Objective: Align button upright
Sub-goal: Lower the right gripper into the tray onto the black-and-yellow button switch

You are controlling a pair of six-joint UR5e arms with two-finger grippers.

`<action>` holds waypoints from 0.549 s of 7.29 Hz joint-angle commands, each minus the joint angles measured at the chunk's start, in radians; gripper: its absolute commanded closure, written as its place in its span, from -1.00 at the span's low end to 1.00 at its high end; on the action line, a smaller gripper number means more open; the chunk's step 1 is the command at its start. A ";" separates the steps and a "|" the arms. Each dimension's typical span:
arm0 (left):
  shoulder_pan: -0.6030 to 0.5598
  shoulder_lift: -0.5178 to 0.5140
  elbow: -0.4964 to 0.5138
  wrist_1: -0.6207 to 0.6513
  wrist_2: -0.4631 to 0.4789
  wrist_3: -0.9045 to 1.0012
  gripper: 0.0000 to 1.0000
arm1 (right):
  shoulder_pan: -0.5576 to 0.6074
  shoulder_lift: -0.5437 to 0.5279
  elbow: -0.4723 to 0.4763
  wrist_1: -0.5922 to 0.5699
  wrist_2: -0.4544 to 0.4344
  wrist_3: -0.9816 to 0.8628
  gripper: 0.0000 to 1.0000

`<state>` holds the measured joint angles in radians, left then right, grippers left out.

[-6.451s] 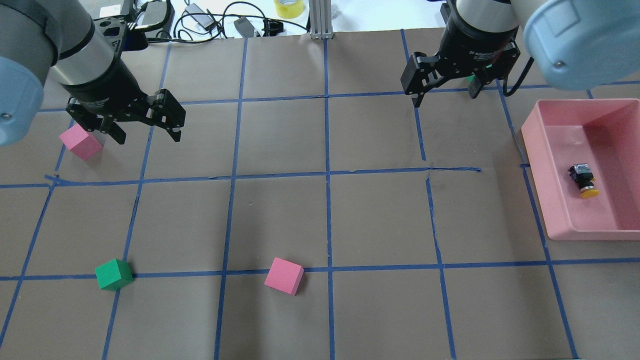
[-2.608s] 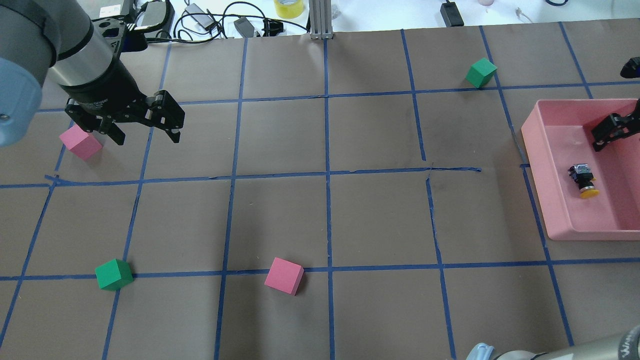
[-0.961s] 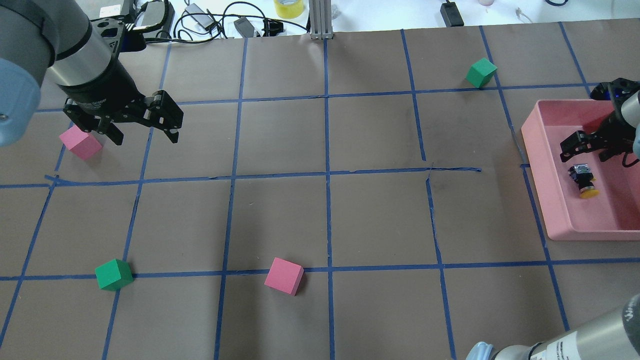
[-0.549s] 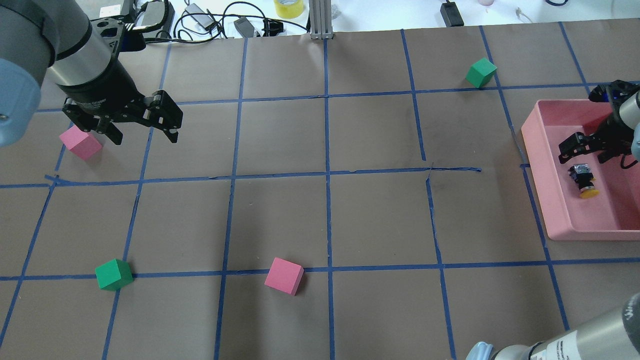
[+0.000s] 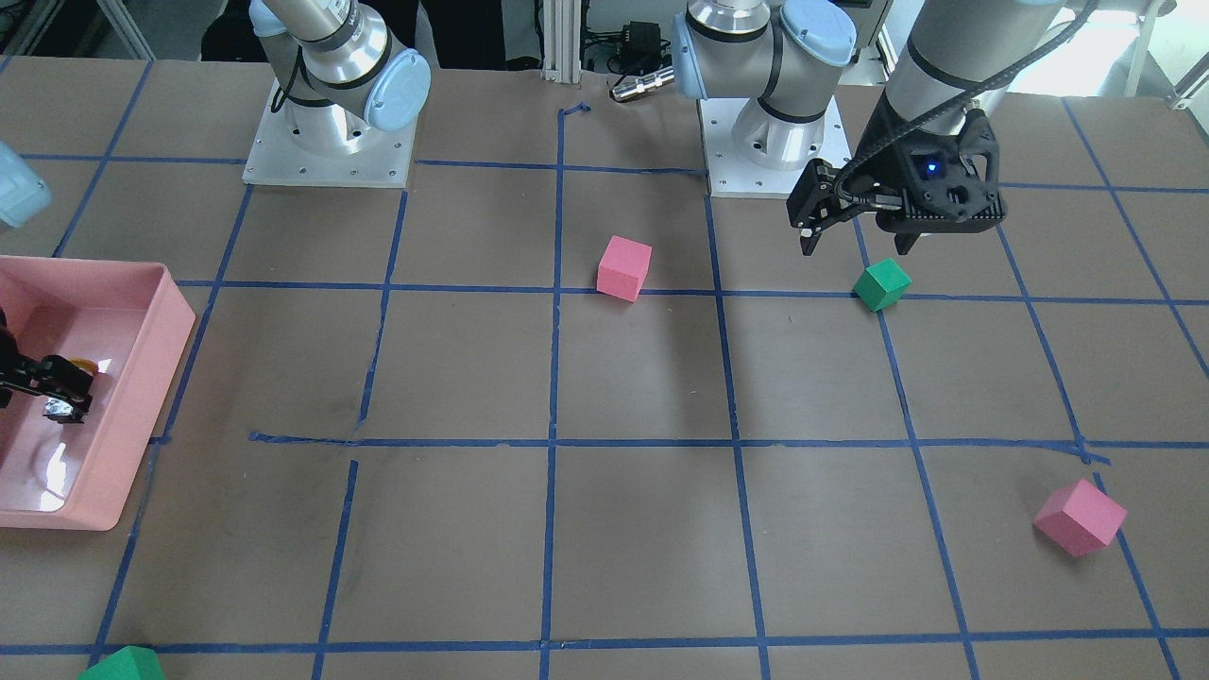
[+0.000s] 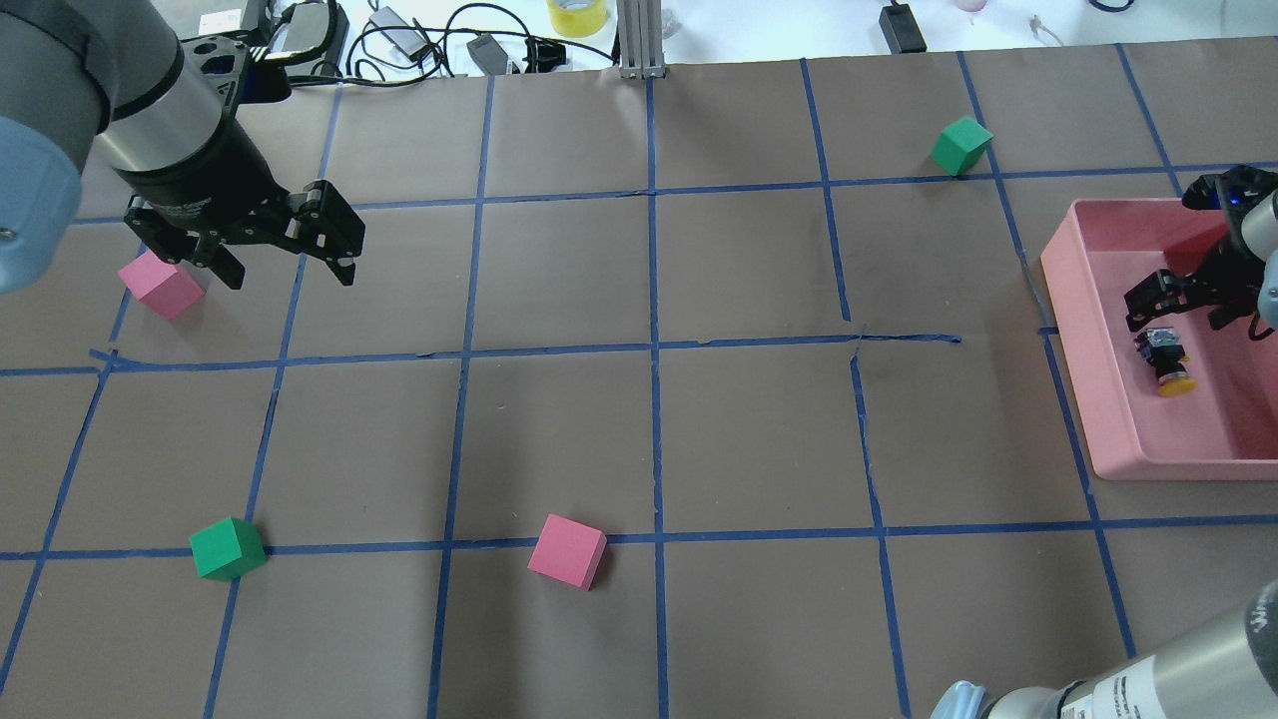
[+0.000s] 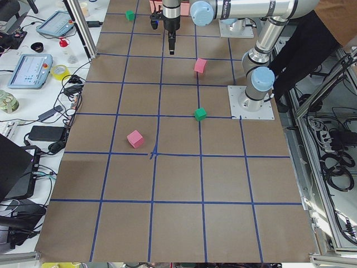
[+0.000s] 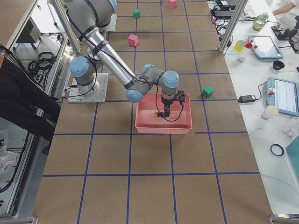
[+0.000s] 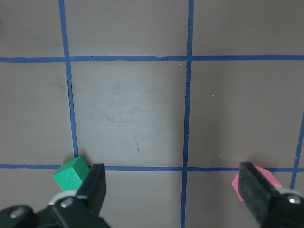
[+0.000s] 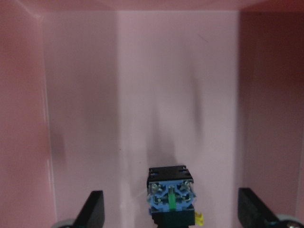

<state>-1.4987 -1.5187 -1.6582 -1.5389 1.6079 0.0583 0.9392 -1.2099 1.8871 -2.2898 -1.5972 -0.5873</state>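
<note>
- Brown paper tabletop (image 6: 759,429) with blue tape grid (image 6: 654,300); pink tray (image 6: 1076,300) at the robot's right end; foam cubes (image 6: 567,551) scattered elsewhere, not relevant
- button (image 6: 1164,359) lies on its side on the tray floor; yellow cap points toward the robot, grey-white terminal base toward the right gripper (image 6: 1190,320)
- right gripper: spread wide, empty, low inside the tray just past the base end; fingers (image 10: 96,209) flank the button in the wrist view; no contact visible
- left gripper (image 6: 290,277): wide, empty, hovering near a pink cube (image 6: 162,285); looks idle
- handling, my guess: light, rigid plastic, won't deform; smooth domed cap likely slips; glossy tray floor, so it may skid if nudged; pinch the flat sides of the black body near the terminal block, then rotate cap-up
- hard to see: wrist view shows mostly the terminal face, cap is just a yellow sliver; front-facing view has the gripper partly over the button, tray cut by the frame edge; finger height above the floor unclear
</note>
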 commanded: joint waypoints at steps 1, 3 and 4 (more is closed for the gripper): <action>0.000 0.000 0.000 -0.001 0.001 0.000 -1.00 | -0.002 0.007 0.006 -0.003 -0.015 0.000 -0.99; 0.002 0.000 0.000 -0.001 0.001 0.002 -1.00 | -0.002 0.007 0.020 -0.003 -0.033 -0.011 -1.00; 0.002 -0.001 0.000 -0.001 0.001 0.002 -1.00 | 0.000 0.007 0.021 -0.002 -0.047 -0.012 -1.00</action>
<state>-1.4974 -1.5189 -1.6582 -1.5401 1.6091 0.0596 0.9375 -1.2030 1.9049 -2.2929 -1.6280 -0.5959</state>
